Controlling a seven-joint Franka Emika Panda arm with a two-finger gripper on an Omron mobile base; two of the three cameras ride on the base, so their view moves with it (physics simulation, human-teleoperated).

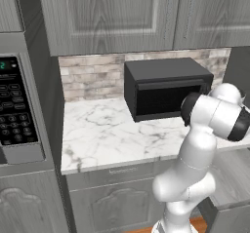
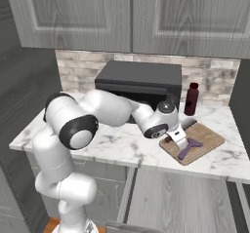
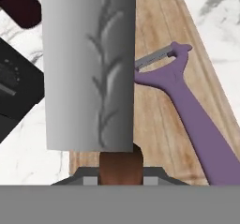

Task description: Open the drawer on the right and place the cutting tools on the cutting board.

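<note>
- over the cutting board (image 2: 205, 140), the gripper (image 2: 181, 143) is clamped on the knife (image 3: 89, 68); in the hand view the dark reddish-brown handle sits between the finger tips and the broad silver blade runs up and away from the camera.
- whether the blade touches the board cannot be told.
- just beside the held knife, the purple tool (image 3: 187, 106) lies flat on the board, its t-shaped head with a small metal blade toward the board's far end; the right base view shows it beside the gripper (image 2: 188, 149).
- count of cutting tools: two, one in the grip and one resting on the board.
- one cutting board, light-brown wood, lies on the marble counter (image 2: 122, 146) near its front edge, to the right of the microwave.
- the drawer (image 2: 180, 198) is pulled out below the counter edge, its pale inside in view in the right base view.
- farther back, one black microwave (image 2: 139, 83) stands on the counter against the brick backsplash.
- one dark red bottle (image 2: 192, 99) stands upright just right of the microwave, behind the board.
</note>
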